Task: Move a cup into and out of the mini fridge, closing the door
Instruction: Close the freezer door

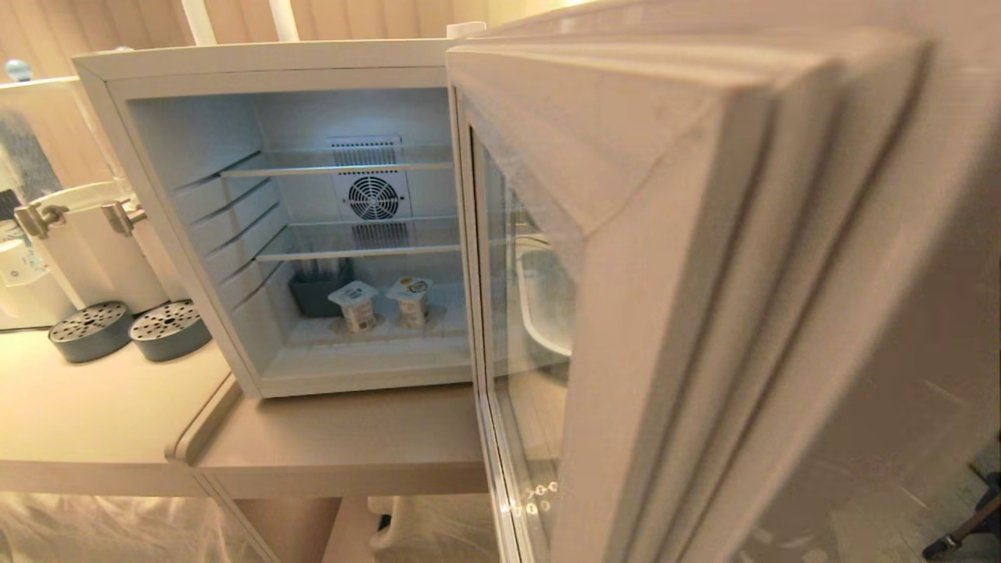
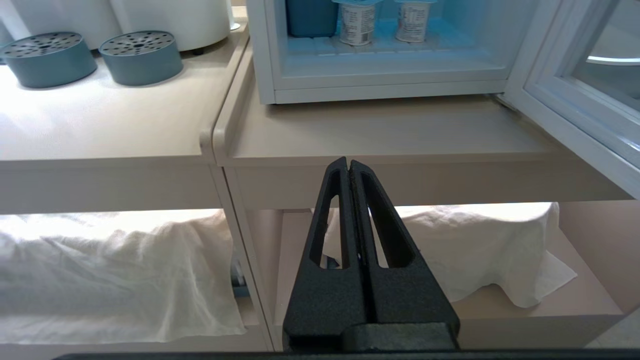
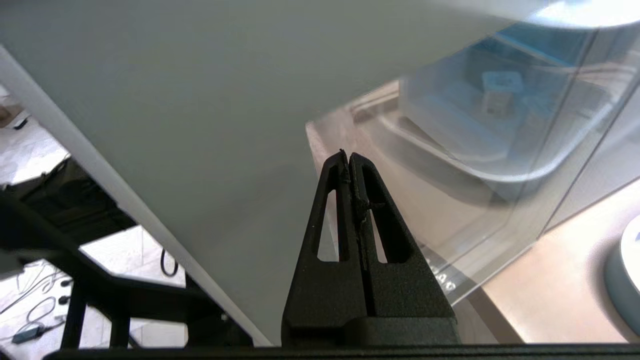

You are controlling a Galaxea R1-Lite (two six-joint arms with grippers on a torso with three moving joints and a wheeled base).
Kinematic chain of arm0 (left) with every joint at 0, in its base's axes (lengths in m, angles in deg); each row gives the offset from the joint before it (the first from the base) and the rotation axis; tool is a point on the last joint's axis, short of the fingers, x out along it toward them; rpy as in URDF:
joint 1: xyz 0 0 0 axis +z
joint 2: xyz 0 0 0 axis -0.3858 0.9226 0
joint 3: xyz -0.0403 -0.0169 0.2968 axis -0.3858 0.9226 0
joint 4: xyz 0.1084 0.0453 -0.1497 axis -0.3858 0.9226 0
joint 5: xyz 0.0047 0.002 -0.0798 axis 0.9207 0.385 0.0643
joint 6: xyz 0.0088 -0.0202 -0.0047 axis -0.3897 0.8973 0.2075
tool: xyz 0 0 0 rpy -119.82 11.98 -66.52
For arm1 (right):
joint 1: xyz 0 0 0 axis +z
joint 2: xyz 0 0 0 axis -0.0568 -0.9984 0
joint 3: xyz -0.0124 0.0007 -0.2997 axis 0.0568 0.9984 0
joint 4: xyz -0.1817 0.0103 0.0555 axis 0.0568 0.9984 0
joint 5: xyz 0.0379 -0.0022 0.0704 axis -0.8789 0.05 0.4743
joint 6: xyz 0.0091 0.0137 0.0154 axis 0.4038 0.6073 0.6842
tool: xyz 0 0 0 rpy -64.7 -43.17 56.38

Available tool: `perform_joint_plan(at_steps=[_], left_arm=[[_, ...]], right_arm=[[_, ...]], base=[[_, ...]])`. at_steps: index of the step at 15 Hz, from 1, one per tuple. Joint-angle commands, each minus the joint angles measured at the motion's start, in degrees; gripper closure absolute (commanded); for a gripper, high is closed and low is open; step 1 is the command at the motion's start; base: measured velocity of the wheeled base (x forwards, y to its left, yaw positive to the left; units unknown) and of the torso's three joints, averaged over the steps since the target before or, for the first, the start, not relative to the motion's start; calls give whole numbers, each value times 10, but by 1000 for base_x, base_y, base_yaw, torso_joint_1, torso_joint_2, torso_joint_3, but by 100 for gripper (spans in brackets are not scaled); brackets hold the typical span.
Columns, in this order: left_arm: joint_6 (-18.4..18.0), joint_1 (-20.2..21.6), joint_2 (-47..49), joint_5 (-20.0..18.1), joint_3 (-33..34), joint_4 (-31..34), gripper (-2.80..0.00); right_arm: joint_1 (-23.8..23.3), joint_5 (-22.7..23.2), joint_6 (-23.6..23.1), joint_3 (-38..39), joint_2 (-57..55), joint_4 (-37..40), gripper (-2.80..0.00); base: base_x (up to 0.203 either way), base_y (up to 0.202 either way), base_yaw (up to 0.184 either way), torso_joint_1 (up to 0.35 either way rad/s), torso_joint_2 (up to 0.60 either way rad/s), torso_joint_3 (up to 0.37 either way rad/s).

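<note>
The door [image 1: 704, 297] of the mini fridge [image 1: 274, 70] is being seen swung wide open, nearest of all. The right gripper [image 3: 349, 156] is being held close against the door's outer face beside its glass window, jaws clenched on nothing. The left gripper [image 2: 348, 162] is being kept low before the surface [image 1: 336, 446] that carries the fridge, jaws likewise pressed together and empty. Inside the fridge, on its floor, two sealed cups [image 1: 382, 303] are being shown side by side, with a dark container [image 1: 319, 291] just beside them. Beyond the fridge's left wall, two grey perforated discs [image 1: 129, 330] are lying below two white dispensers [image 1: 94, 242].
</note>
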Motion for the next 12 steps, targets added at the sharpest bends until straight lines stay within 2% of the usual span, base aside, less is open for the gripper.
perform_joint_plan(at_steps=[1,12], left_arm=[[1,0,1,0,0,0,0],[1,0,1,0,1,-1,0]], right_arm=[[17,-18,0,-18,-30,0,0],[70,-92,-5,-153,-203,-15,0]], base=[[0,0,0,0,0,0],[0,0,0,0,0,0]])
